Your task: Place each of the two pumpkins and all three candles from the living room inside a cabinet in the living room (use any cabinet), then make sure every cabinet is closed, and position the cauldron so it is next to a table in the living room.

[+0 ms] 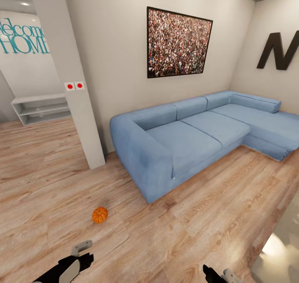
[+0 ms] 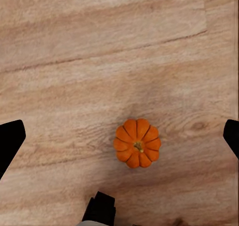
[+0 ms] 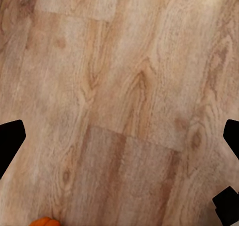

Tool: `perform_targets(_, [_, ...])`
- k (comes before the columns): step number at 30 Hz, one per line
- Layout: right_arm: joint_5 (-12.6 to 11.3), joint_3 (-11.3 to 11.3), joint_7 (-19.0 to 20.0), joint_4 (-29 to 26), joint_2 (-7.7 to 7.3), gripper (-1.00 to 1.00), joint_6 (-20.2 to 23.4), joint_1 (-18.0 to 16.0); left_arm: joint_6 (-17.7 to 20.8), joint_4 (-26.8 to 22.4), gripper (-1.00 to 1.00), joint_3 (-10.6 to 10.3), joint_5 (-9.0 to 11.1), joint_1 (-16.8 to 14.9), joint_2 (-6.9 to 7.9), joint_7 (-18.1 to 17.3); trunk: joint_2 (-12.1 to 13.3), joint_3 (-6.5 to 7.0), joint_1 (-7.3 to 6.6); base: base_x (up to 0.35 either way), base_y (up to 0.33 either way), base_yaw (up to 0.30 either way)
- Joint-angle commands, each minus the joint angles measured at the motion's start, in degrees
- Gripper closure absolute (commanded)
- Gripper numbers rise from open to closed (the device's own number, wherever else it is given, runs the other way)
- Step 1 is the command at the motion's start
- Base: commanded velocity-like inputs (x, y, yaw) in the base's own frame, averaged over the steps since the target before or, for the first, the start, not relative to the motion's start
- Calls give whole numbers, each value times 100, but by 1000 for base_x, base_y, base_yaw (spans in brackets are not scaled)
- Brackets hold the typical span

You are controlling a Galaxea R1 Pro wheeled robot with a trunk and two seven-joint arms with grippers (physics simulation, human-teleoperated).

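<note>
Left tool [image 2: 119, 139]: both fingertips [image 2: 10, 141] sit at opposite frame edges, spread wide, holding nothing and touching nothing; it hangs above the wood floor [image 2: 99, 61]. In the head view only the arm's end is cut off at the lower edge, the left tool [image 1: 81, 247] partly seen.

Right tool [image 3: 119, 139]: fingertips [image 3: 10, 139] likewise wide apart, empty, over bare floor. In the head view the right tool [image 1: 220, 276] is largely cropped.

One pumpkin [image 1: 99, 215] counted, upright on the floor just ahead of the left tool, well short of the blue sofa [image 1: 195, 133]. An orange sliver at the right wrist view's edge is probably the same pumpkin.

A glossy grey corner, possibly the bench [image 1: 280, 249], is cut off.
</note>
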Motion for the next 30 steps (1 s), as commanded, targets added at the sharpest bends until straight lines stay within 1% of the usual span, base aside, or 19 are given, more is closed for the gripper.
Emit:
perform_targets(1, [-61, 48, 6, 2, -3, -100, -24, -3, 26, -13, -100, -46, 94, -2, 75, -184, -45, -24, 23, 0, 0, 0])
perform_targets(2, [-61, 48, 8, 2, -3, -100, -24, -3, 34, 1, -100, -46, 159, -2, 153, -459, -85, -42, 45, 0, 0, 0])
perform_targets(3, [-61, 48, 8, 2, -3, -100, -24, -3, 38, 9, -100, -46, 199, -2, 195, -606, -125, -60, 66, 0, 0, 0])
perform_targets(4, [-61, 49, 9, 2, -3, -100, -23, -3, 51, 29, -100, -46, 339, -2, 327, -1057, -165, -78, 88, 0, 0, 0])
perform_targets(6, [-61, 54, 10, 2, -3, -100, -23, -3, 68, 40, -100, -50, 546, -2, 516, -1604, -245, -114, 132, 0, 0, 0])
perform_targets(7, [-61, 55, 10, 2, -3, -100, -23, -3, 71, 42, -100, -51, 592, -2, 558, -1717, -285, -132, 154, 0, 0, 0])
perform_targets(9, [-61, 57, 11, 2, -3, -100, -23, -3, 77, 49, -100, -53, 735, -2, 686, -2064, -366, -168, 198, 0, 0, 0])
perform_targets(10, [-61, 57, 11, 2, -3, -100, -23, -3, 79, 52, -100, -53, 777, -2, 725, -2166, -406, -186, 220, 0, 0, 0])
perform_targets(14, [-52, 58, 11, 2, -3, -100, -23, -3, 81, 53, -100, -57, 836, -2, 776, -2313, -566, -257, 308, 0, 0, 0])
perform_targets(21, [-4, 58, 11, 2, -3, -100, -23, -3, 85, 57, -100, -54, 866, -2, 811, -2359, -847, -383, 462, 0, 0, 0])
perform_targets(25, [14, 59, 11, 2, -3, -100, -29, -3, 89, 58, -100, -54, 994, -2, 902, -2432, -1007, -455, 550, 0, 0, 0])
perform_targets(26, [18, 59, 11, 2, -3, -100, -30, -3, 90, 58, -100, -54, 1054, -2, 937, -2531, -1047, -473, 572, 0, 0, 0])
perform_targets(28, [24, 60, 11, 2, -3, -100, -31, -3, 95, 69, -100, -59, 1149, -2, 1018, -2856, -1128, -509, 616, 0, 0, 0])
perform_targets(29, [25, 62, 11, 2, -3, -100, -32, -3, 96, 97, -100, -61, 1175, -2, 1061, -3046, -1168, -527, 638, 0, 0, 0])
perform_targets(30, [25, 61, 11, 2, -3, -100, -32, -3, 97, 116, -100, -61, 1184, -2, 1078, -3140, -1208, -545, 659, 0, 0, 0])
